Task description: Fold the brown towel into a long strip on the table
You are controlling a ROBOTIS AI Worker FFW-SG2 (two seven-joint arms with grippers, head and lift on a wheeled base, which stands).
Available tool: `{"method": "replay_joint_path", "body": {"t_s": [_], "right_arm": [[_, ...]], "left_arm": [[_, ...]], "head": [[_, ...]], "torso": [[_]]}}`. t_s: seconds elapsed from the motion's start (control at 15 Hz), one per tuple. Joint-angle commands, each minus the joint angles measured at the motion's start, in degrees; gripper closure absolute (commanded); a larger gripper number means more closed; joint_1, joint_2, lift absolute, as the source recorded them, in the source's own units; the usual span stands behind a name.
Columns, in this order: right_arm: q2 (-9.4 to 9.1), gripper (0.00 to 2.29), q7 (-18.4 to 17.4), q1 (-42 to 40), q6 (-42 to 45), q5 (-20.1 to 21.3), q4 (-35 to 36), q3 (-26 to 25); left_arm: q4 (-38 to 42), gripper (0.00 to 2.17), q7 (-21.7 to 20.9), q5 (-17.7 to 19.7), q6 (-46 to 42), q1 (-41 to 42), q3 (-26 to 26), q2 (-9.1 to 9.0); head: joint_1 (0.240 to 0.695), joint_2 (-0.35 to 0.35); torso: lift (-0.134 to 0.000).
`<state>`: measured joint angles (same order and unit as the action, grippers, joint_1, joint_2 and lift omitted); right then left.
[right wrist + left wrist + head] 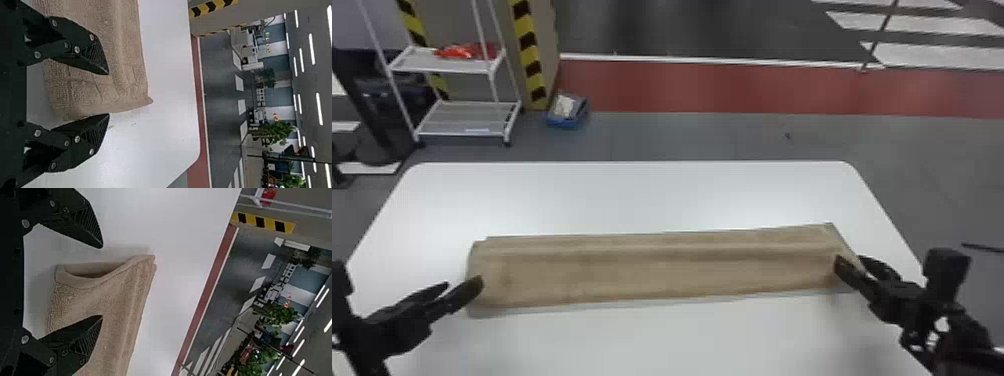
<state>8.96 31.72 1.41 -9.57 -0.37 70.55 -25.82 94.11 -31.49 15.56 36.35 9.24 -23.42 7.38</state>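
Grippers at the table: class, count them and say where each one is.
2. The left gripper is at the left end of the brown towel; the right gripper is at its right end.

Around me spreads an industrial-looking hall, perhaps a workshop: hazard stripes (530, 55) edge a pillar (547, 45), a red band (732, 87) crosses the floor (682, 137), strip lights (311, 49) line the ceiling (leafy plants (277, 135), too, I notice).

Bright, even light on my white table (632, 200); soft glare patches left and right, beyond the brown towel (657, 275). Faint, soft-edged shadow along its near edge. Ceiling strip lights (319, 109) glow white in my wrist views.
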Motion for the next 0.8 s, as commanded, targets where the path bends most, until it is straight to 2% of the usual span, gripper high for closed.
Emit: {"method": "replay_joint_path", "body": {"t_s": [0.0,0.07,0.13,0.33,0.4,0.47,0.73], "right_arm": [[0.09,1.31,0.71,0.09,-0.59,-0.07,0.03,-0.11],[0.09,1.42,1.06,0.09,-0.59,-0.07,0.03,-0.20],[0.18,1.42,1.42,0.09,-0.41,-0.07,0.03,-0.20],[0.18,1.51,2.12,0.09,-0.59,-0.33,0.20,-0.64],[0.18,1.51,2.12,0.09,-0.59,-0.33,0.29,-0.64],[0.18,1.51,2.21,0.09,-0.41,-0.51,0.29,-0.64],[0.36,1.51,3.61,0.17,-0.59,-1.56,0.56,-3.28]], "left_arm": [[-0.07,0.52,-0.23,0.00,0.00,0.08,0.12,0.00],[-0.07,0.54,-0.59,0.00,0.00,0.08,0.12,0.00],[-0.15,0.70,-0.59,0.00,0.00,0.08,0.12,0.00],[0.02,1.45,-0.32,-0.17,0.53,0.08,-0.05,0.00],[0.02,1.60,-0.32,-0.09,0.70,-0.01,-0.31,0.00],[0.02,1.69,-0.32,-0.09,0.88,-0.01,-0.67,0.00],[0.02,1.70,-1.38,0.79,1.41,-0.01,-1.98,0.00]], "head": [[0.695,-0.087],[0.695,-0.088],[0.695,-0.089],[0.695,-0.088],[0.695,-0.088],[0.695,-0.088],[0.695,-0.085]], "torso": [[-0.057],[-0.057],[-0.057],[-0.057],[-0.057],[-0.057],[-0.057]]}}
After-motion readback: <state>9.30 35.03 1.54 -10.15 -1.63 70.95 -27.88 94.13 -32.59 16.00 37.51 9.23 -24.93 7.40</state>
